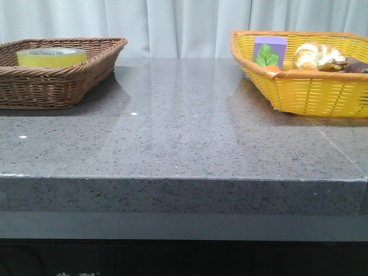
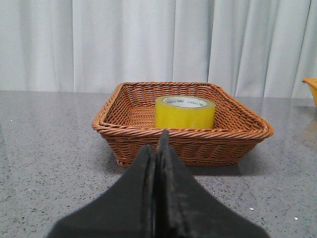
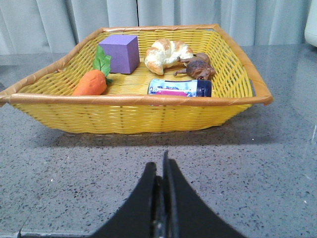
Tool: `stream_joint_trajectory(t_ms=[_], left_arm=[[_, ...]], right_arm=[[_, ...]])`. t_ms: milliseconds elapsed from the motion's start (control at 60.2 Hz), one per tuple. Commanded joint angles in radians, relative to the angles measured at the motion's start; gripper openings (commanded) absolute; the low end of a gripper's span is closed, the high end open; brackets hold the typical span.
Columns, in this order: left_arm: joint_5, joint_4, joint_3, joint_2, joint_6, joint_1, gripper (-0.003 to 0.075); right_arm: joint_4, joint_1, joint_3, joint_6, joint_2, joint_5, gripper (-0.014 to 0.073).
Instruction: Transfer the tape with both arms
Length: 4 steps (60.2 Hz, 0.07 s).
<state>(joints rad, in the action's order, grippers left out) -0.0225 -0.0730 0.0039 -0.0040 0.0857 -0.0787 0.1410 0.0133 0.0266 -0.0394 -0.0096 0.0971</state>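
Left gripper (image 2: 156, 148): black fingers pressed together, nothing between them, sitting low over the grey speckled stone table (image 1: 184, 138). Right gripper (image 3: 162, 171): same, fingers together, holding nothing, also low over the tabletop. Neither arm shows in the front view. Past the left gripper, a brown wicker basket (image 2: 148, 130) sits on the table, and the tape (image 2: 184, 112) lies flat inside it, core opening up, white core with green print visible; roll is well apart from the left fingers, with the basket's near rim between them. In the front view the same tape (image 1: 52, 57) is at the far left of the table, its top edge just showing over the brown basket (image 1: 63, 86) rim. Past the right gripper, a yellow wicker basket (image 3: 133, 116) with an orange-brown rim holds a toy carrot (image 3: 91, 82) with green leaves, a purple cube (image 3: 119, 53) just behind it, a croissant (image 3: 168, 53), a brown lumpy item (image 3: 198, 68) I can't identify, and a blue and pink can (image 3: 180, 88) on its side. Front view puts the yellow basket (image 1: 310, 92) at far right, well apart from the brown one. White curtain (image 1: 184, 20) behind everything.
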Motion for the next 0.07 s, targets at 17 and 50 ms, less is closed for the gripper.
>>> stream_joint_trajectory(t_ms=[17, 50], left_arm=[[-0.083, -0.003, 0.007, -0.019, -0.008, 0.001, -0.0020], [-0.083, -0.003, 0.007, -0.019, -0.008, 0.001, -0.0020]], right_arm=[[0.004, 0.006, -0.006, -0.003, -0.023, -0.082, -0.0067], [0.004, 0.006, -0.006, -0.003, -0.023, -0.082, -0.0067]])
